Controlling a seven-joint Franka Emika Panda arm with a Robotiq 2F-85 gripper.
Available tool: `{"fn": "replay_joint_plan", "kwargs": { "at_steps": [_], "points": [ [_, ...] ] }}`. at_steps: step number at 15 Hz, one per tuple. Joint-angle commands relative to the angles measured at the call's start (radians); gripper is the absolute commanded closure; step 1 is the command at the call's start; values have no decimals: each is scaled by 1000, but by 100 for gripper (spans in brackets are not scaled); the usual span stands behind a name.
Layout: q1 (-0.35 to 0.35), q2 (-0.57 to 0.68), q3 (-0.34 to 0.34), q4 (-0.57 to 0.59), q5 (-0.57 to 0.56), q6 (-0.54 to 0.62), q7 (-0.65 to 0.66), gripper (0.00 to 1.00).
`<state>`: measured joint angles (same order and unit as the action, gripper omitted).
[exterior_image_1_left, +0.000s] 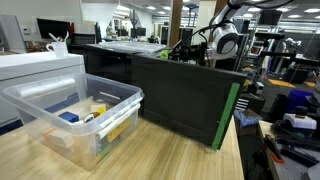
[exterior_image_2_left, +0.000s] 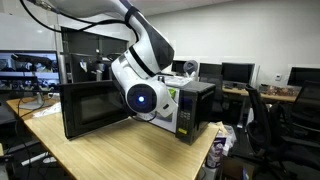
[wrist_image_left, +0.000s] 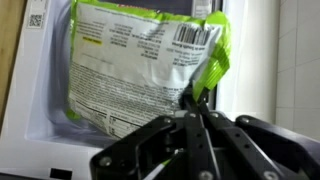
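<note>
- The packet is a flat plastic pouch, white across its face, with bright green edges, printed text and a barcode near its upper right corner.
- In the wrist view it fills most of a pale-walled opening, its printed face turned to the camera. The right edge is crumpled where it is gripped.
- The gripper is clenched on that green right edge. Its dark fingers meet on the plastic with no gap between them, so the packet is pinched at its side.
- I cannot tell whether the packet's lower edge rests on the floor of the opening or hangs free.
- A small square code sticker sits on the pale frame at the upper left of the opening.
- In an exterior view the white arm bends down from above and reaches to the front of a black microwave, whose door stands swung wide open. The gripper itself is hidden behind the arm's wrist there.
- The microwave stands on a light wooden tabletop.
- In an exterior view a clear plastic bin with small blue and yellow things inside sits on the tabletop, well apart from the arm.
</note>
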<state>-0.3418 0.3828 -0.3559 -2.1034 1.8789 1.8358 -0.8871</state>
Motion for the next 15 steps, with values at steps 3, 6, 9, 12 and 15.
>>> {"fn": "replay_joint_plan", "kwargs": {
  "at_steps": [3, 6, 9, 12, 15],
  "points": [
    [-17, -28, 0, -25, 8, -79, -77, 99],
    [-20, -7, 5, -6, 10, -102, -83, 99],
    [-15, 7, 8, 9, 12, -108, -83, 99],
    [-4, 9, 16, 33, 23, -87, -86, 99],
    [4, 26, 26, 60, 29, -67, -77, 99]
  ]
}}
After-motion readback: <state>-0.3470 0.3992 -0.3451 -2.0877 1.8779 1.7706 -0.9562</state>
